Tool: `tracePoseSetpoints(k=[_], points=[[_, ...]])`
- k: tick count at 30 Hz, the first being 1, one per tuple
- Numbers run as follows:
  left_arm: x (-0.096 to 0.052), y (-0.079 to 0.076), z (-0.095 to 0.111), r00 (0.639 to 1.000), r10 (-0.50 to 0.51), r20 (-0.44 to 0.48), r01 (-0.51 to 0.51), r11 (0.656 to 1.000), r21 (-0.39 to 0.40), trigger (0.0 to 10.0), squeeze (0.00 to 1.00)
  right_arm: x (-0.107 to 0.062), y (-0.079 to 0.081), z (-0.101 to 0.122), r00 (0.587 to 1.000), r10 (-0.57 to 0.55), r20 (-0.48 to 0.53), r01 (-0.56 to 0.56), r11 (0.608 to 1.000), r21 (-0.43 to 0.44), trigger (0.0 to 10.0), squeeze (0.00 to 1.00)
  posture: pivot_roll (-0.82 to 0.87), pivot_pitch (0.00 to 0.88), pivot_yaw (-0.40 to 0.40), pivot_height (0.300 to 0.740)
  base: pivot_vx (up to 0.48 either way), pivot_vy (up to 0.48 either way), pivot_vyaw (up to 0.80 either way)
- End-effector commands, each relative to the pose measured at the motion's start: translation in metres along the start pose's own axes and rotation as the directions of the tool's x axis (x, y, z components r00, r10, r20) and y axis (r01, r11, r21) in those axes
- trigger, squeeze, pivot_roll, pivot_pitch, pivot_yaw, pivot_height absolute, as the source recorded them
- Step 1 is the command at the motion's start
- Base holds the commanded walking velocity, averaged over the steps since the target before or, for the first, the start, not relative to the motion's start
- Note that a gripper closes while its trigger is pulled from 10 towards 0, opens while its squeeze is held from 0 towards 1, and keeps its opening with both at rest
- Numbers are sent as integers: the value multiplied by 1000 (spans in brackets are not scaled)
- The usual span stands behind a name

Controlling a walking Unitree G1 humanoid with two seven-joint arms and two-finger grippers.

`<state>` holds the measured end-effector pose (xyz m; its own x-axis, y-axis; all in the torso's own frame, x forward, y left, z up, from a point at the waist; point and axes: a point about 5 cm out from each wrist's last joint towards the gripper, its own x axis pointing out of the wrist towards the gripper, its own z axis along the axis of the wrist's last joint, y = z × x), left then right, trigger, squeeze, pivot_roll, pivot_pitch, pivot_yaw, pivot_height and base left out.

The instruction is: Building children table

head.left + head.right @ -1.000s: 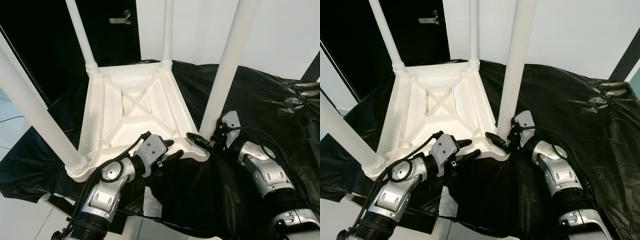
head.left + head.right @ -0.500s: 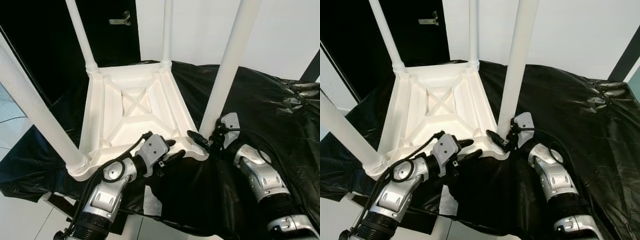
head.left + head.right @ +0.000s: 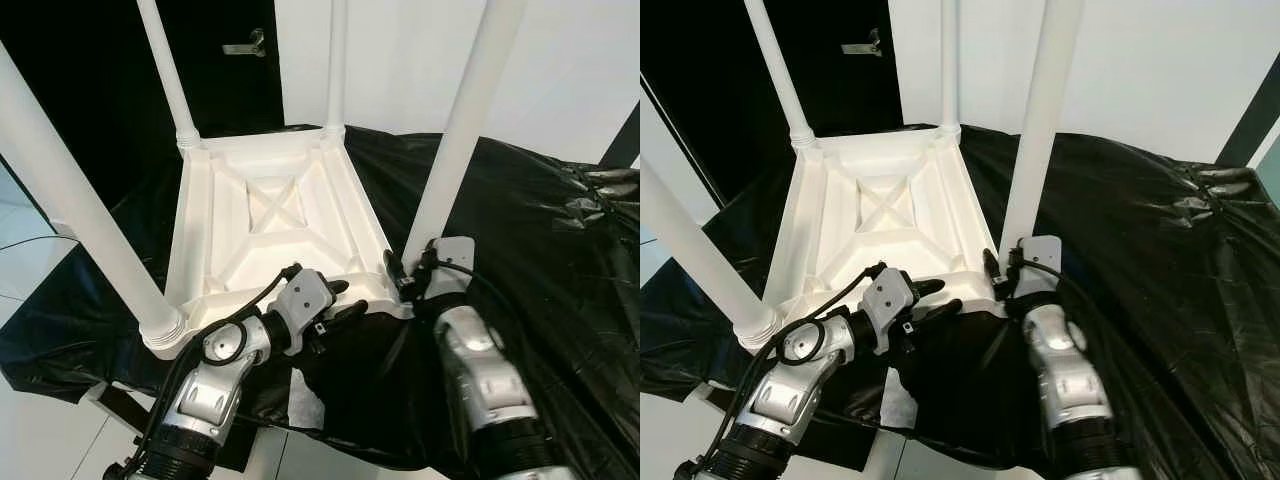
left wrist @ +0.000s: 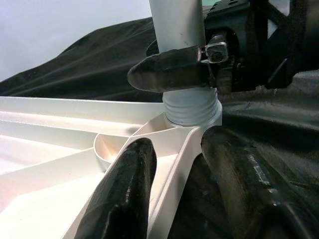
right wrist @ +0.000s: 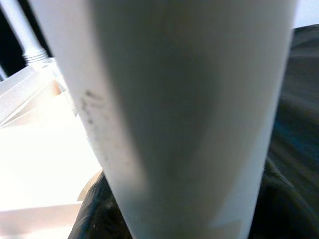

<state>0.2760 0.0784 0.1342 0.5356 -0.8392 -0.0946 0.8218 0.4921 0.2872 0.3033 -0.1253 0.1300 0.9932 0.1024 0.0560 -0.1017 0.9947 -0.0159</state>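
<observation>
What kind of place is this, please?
Probably a room indoors, used as an assembly spot: a black plastic sheet covers the worktop, behind stand a white wall and a dark door with a handle.

A big crinkly black plastic sheet covers the flat top. A white plastic children's table lies upside down right on the sheet, its four legs pointing up.

The upturned table and its legs are showing as smooth white moulded plastic with a soft sheen, the near leg carrying a few faint scuffs. Beneath it the black sheet is looking like thin plastic film — glossy, crinkled, catching highlights. The arms' shells are gleaming as brushed silver metal, while the left gripper's fingers are appearing matt black — slightly grainy.
</observation>
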Motion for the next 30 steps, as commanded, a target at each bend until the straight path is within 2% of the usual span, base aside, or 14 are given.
tracePoseSetpoints(k=[1, 8, 9, 11, 12, 13, 14, 15, 17, 21, 22, 25, 30], points=[[0, 0, 2, 1000, 26, 4, -26, 1000, 1, 10000, 0, -3, 1, -8, 997, -65, -51, 65, 998, -1, 10000, 0, -25, 0, 4, 740, 0, 0, 0], [1, 0, 2, 1000, 23, 4, -23, 1000, 1, 10000, 0, -6, 3, -3, 998, -50, -25, 50, 999, -2, 10000, 0, -27, 0, 7, 740, 0, 0, 0], [1, 0, 2, 1000, 23, 4, -23, 1000, 2, 10000, 0, -6, 2, -2, 999, -47, -18, 47, 999, -11, 10000, 733, -28, 0, 8, 740, 0, 0, 0], [1, 1, 3, 1000, 23, 3, -23, 1000, 2, 10000, 0, -6, 0, 1, 999, -37, -3, 37, 999, -6, 10000, 733, -28, 0, 8, 740, 0, 0, 0], [1, 1, 3, 1000, 22, 4, -22, 1000, 3, 10000, 0, -8, -2, 3, 1000, -13, 11, 13, 1000, -1, 10000, 1000, -27, 0, 9, 740, 0, 0, 0], [1, 1, 4, 1000, 21, 4, -21, 1000, 4, 10000, 0, -11, -6, 8, 997, 58, 43, -58, 998, -1, 10000, 1000, -28, 0, 11, 740, 0, 0, 0], [1, 1, 4, 1000, 21, 4, -21, 1000, 4, 10000, 0, -11, -6, 8, 997, 58, 43, -58, 998, -1, 10000, 1000, -28, 0, 11, 740, 0, 0, 0], [1, 1, 4, 1000, 19, 5, -19, 1000, 4, 10000, 0, -13, -12, 11, 991, 121, 55, -121, 993, -1, 10000, 1000, -29, 0, 12, 740, 0, 0, 0], [1, 1, 4, 1000, 18, 5, -18, 1000, 4, 10000, 0, -14, -14, 11, 988, 146, 59, -146, 989, -4, 10000, 1000, -29, 0, 12, 740, 0, 0, 0], [1, 1, 5, 1000, 16, 8, -16, 1000, 4, 10000, 0, -15, -24, 13, 963, 264, 44, -264, 964, -4, 10000, 1000, -34, 0, 14, 740, 0, 0, 0], [1, 0, 5, 1000, 14, 9, -14, 1000, 3, 10000, 0, -13, -28, 14, 934, 355, 31, -354, 934, -51, 10000, 0, -35, 0, 15, 740, 0, 0, 0], [1, 0, 6, 1000, 11, 11, -11, 1000, 2, 10000, 0, -9, -31, 14, 905, 426, 10, -424, 902, -80, 10000, 0, -38, 0, 17, 740, 0, 0, 0], [1, 1, 6, 1000, 10, 11, -10, 1000, 1, 10000, 0, -8, -32, 14, 895, 446, 7, -444, 892, -81, 10000, 0, -38, 0, 18, 740, 0, 0, 0]])
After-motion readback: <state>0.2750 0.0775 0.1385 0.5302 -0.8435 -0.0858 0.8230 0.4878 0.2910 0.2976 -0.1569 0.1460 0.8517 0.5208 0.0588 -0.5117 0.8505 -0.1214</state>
